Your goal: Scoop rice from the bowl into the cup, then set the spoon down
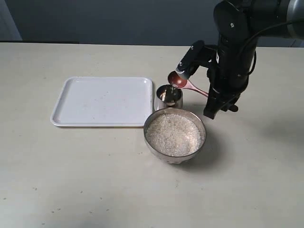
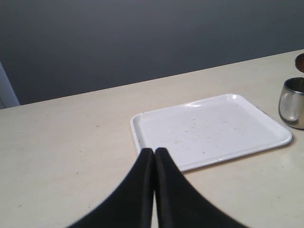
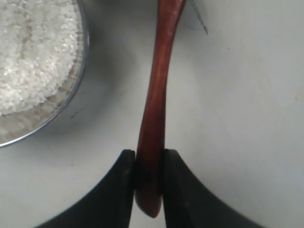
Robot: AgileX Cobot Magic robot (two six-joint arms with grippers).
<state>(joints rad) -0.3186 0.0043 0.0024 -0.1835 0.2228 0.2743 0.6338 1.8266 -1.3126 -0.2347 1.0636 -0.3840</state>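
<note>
The pale table (image 1: 95,180) carried everything. The white tray (image 1: 102,100) lay bare beside the bowl (image 1: 174,158), on its left in the exterior view. The bowl itself was heaped nearly to the rim with rice (image 1: 174,134). The cup (image 1: 161,103) stood upright just behind the bowl's far rim, very close to it; whether the two touched could not be told.

The spoon (image 1: 178,80) hung above the bowl's far side with its head tipped over the cup's mouth and its handle running back toward the right arm. Whether grains were leaving it was too small to tell.

The spoon looked light and stiff, its polished wood likely a little slick, so a hold near the widened handle end seemed sound (the flare should resist sliding out). The loose rice would probably spill at any jolt. The cup looked light enough to tip if nudged.

The right gripper (image 3: 149,159) pinched the handle near its end, one finger on each side and the tip poking out behind. The left gripper (image 2: 154,152) hovered well away from the bowl, beyond the tray, its fingers pressed together on nothing.
</note>
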